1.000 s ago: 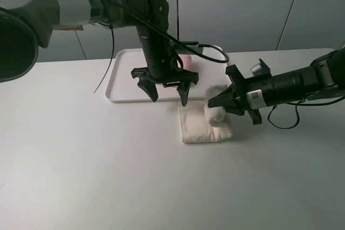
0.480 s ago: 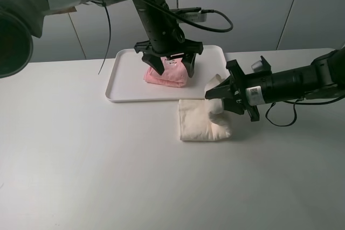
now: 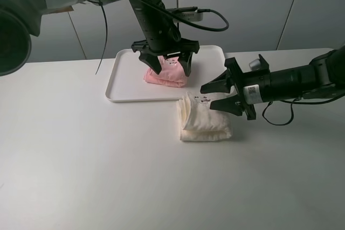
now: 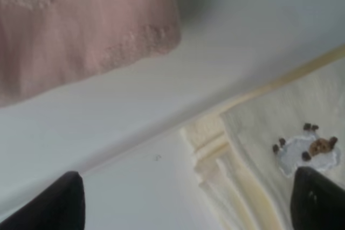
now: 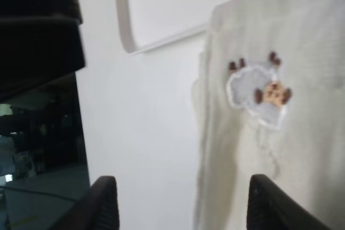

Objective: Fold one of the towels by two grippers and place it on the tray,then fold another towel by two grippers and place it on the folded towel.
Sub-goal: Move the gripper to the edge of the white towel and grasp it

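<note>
Your cream towel (image 3: 204, 119) lies folded on the table (image 3: 97, 171), just off the near edge of the tray (image 3: 121, 82) and toward its right end, and the pink towel (image 3: 166, 75) already sits folded on the tray, toward its far side. What matters for the lift is this: the cream towel sits directly below the right tool (image 3: 220, 95), which hangs over the towel's far right corner with its jaws apart and nothing between them, while the left tool (image 3: 166, 66) stands wide open above the pink towel, farther off across the tray edge. So the right arm is the nearer one; the left has to come forward over the tray's near rim to reach the cream towel's left side. The cream bundle looks only a little longer from tray side to near side than across, so I would judge a grip at each side edge suits it. The high view gives you the whole layout; the right wrist view adds a small embroidered sheep patch (image 5: 260, 95) on the top layer, and the left wrist view shows the stacked fold edges (image 4: 213, 152) that the high camera blurs.
</note>
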Tool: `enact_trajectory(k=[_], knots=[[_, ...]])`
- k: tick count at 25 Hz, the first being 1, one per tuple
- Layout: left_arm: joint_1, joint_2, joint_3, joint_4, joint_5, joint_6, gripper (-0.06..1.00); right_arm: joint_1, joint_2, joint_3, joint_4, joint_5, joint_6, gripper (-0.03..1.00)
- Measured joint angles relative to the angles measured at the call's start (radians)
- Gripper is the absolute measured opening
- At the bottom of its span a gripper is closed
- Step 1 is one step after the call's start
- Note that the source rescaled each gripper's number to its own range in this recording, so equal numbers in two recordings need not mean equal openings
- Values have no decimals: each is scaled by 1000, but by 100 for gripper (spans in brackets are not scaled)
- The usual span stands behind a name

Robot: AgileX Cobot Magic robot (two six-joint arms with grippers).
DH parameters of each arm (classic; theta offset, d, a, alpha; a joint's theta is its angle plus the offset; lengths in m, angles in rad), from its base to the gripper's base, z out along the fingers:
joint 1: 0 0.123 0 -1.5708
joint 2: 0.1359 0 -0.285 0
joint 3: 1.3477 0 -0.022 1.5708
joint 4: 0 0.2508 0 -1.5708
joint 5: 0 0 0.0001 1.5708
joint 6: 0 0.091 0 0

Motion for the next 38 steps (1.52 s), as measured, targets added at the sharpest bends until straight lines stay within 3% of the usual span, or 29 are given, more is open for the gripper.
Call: enact_trajectory(k=[8, 16, 22, 29, 38], knots=[[16, 0, 0, -21, 0, 20, 99, -87, 0, -60, -215, -23, 105, 57], [16, 0, 0, -22, 0, 26, 99, -91, 0, -68, -422, -142, 184, 57], [16, 4, 0, -36, 0, 28, 99, -77, 0, -68, -447, -166, 194, 57], [16, 4, 0, -38, 0, 30, 99, 22, 0, -69, -447, -244, 216, 57], [16, 4, 0, -40, 0, 30, 99, 27, 0, -69, -447, -261, 257, 55]])
